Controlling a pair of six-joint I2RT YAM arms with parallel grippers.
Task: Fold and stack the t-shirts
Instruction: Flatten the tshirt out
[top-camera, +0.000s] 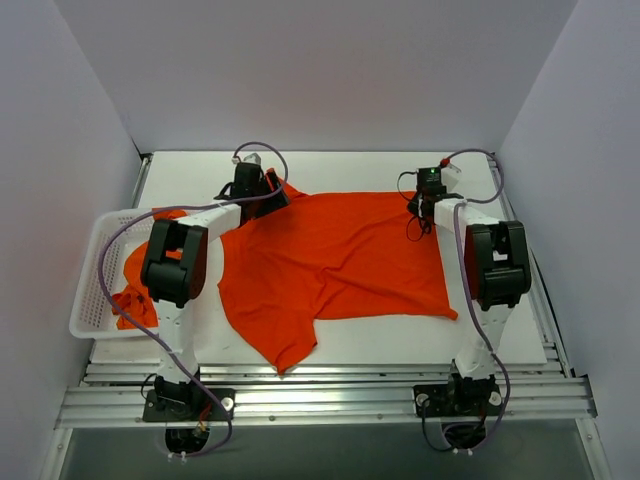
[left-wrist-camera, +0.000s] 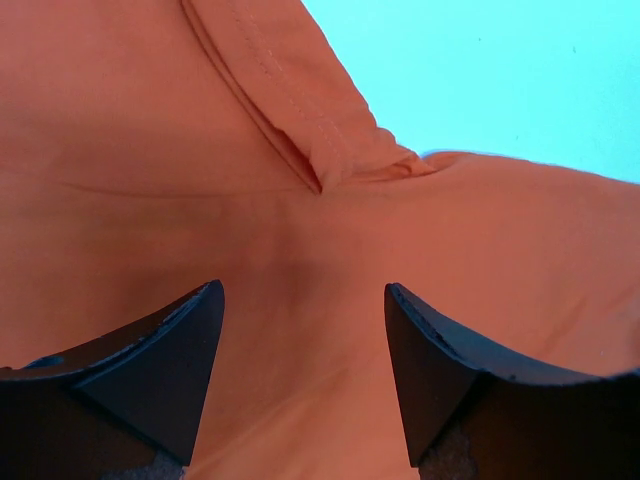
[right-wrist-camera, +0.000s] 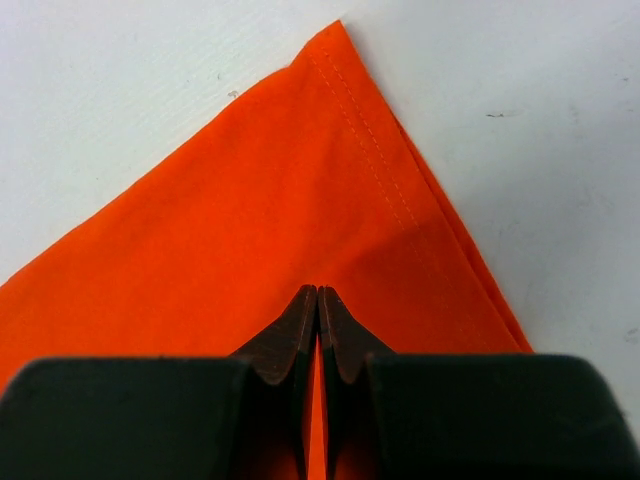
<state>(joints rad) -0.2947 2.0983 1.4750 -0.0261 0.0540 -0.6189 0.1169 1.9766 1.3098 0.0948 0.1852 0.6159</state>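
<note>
- You're working on a white table boxed in by plain pale walls, with a white perforated basket hanging off its left edge.
- One orange-red t-shirt lies spread across the middle of the table, rumpled toward its near-left side. A second shirt spills out of the basket.
- Your right gripper is pinched tight on the cloth just behind a stitched corner at the shirt's far-right end. A sliver of orange shows between the fingers.
- Your left gripper stands wide over the far-left end, its fingers straddling flat fabric just short of a folded seam. It holds nothing.
- The job in hand looks like taking both far corners. Lower the left onto a single layer near that seam before closing, so you don't gather a bunch.
- Match the two grips in height, then pull evenly to keep the cloth taut.
- No brand, label or print can be read anywhere on the shirts or the basket.
</note>
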